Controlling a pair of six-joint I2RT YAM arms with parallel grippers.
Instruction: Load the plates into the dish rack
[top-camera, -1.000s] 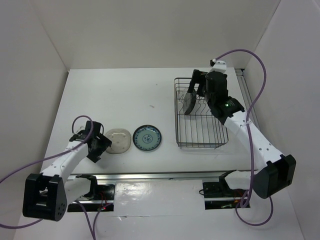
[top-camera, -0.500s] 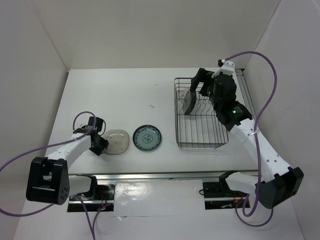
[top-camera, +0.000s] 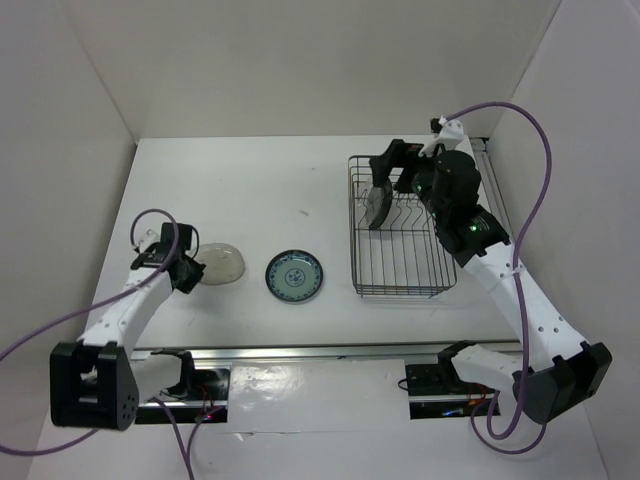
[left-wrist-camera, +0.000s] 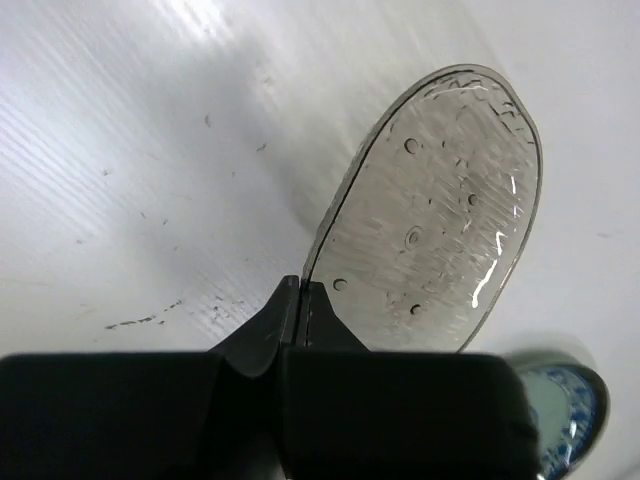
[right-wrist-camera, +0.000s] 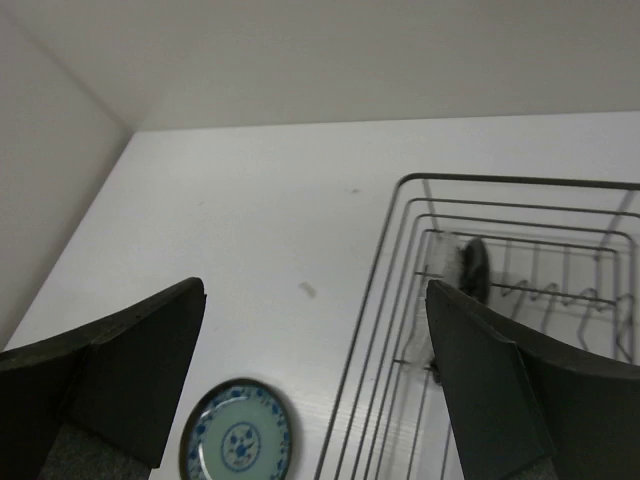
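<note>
My left gripper (top-camera: 190, 268) is shut on the near rim of the clear plate (top-camera: 222, 263), which is tilted up off the table. In the left wrist view the fingertips (left-wrist-camera: 302, 292) pinch the clear plate (left-wrist-camera: 440, 210) at its edge. The blue-and-white plate (top-camera: 294, 275) lies flat to its right. In the dish rack (top-camera: 403, 262) a black plate (top-camera: 377, 205) stands on edge among the tines. My right gripper (top-camera: 398, 170) hangs open above the rack's far left corner, holding nothing. The right wrist view shows the black plate (right-wrist-camera: 473, 268) with a pale plate (right-wrist-camera: 443, 258) beside it.
The rack (right-wrist-camera: 400, 260) sits at the table's right side, near the right wall. White walls close in the table on three sides. The blue-and-white plate (right-wrist-camera: 237, 432) lies between the rack and my left arm. Purple cables loop off both arms.
My left gripper has shut on the clear plate's rim and tipped it up, moving slightly back and left. My right gripper has lifted a little above the rack, still open.
</note>
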